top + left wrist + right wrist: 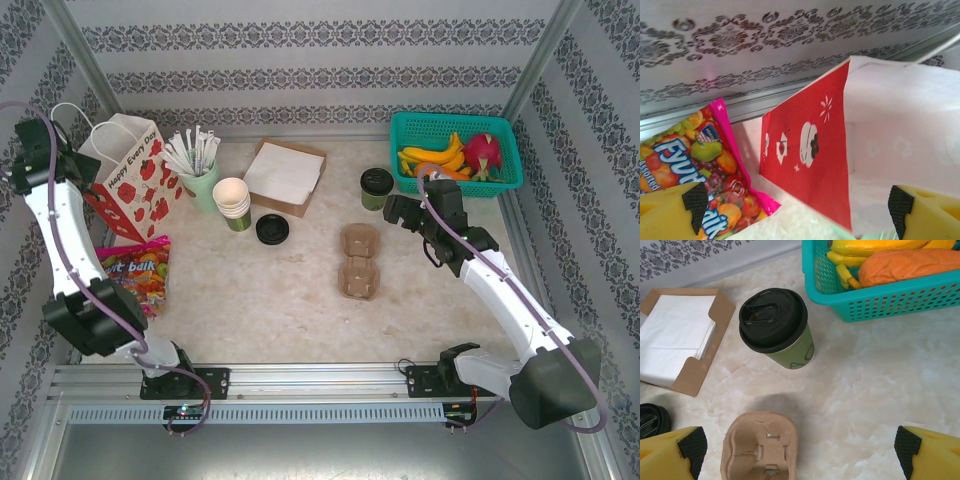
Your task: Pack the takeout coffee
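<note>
Top external: coffee cup (pixel 377 187) stands a little right of the tabletop's (pixel 280 300) centre, beside the basket (pixel 455 185). Left wrist: left gripper (pixel 797 205) gapes wide, empty, facing gift bag (pixel 810 165), whose top is cut off. Right wrist: right gripper (pixel 797 447) is spread wide, empty; cup carrier (pixel 760 447) is partly cropped.

A pale marble-patterned table (pixel 270 300) sits enclosed by grey-and-white floral-striped walls (pixel 310 60) with metal corner posts.
</note>
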Robot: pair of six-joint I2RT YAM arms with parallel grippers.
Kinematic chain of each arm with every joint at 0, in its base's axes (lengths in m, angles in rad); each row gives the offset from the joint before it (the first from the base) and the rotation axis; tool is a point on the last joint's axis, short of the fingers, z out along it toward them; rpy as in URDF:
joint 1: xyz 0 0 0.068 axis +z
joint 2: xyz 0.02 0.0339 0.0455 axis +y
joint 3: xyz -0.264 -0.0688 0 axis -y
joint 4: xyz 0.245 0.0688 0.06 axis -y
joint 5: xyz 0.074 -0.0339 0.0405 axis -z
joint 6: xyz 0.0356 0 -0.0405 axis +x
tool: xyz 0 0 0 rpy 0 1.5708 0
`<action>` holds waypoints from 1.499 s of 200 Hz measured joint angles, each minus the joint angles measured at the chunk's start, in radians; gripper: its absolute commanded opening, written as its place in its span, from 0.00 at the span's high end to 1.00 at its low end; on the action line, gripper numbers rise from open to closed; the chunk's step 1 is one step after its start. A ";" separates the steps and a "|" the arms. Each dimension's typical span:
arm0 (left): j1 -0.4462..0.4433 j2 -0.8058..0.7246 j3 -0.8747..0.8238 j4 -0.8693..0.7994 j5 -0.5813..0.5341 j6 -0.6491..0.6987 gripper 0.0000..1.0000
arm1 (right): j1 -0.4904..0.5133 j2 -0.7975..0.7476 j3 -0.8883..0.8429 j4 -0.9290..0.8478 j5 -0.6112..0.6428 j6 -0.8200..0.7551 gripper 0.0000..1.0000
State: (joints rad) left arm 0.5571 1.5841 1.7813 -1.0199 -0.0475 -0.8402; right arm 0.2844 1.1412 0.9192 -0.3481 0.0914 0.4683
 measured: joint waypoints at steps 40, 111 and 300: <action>0.002 0.209 0.200 -0.057 0.019 -0.040 0.20 | 0.007 -0.030 0.000 -0.019 0.027 -0.005 0.02; 0.001 0.282 0.235 -0.095 0.008 -0.051 0.73 | 0.008 -0.096 -0.011 -0.038 0.070 -0.005 0.02; 0.000 -0.051 0.195 -0.028 0.037 -0.069 1.00 | 0.008 -0.098 -0.048 -0.041 0.082 -0.004 0.02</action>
State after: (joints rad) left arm 0.5575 1.5326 1.9759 -1.0477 -0.0105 -0.9092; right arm 0.2928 1.0431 0.8711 -0.3889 0.1738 0.4641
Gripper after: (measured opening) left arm 0.052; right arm 0.980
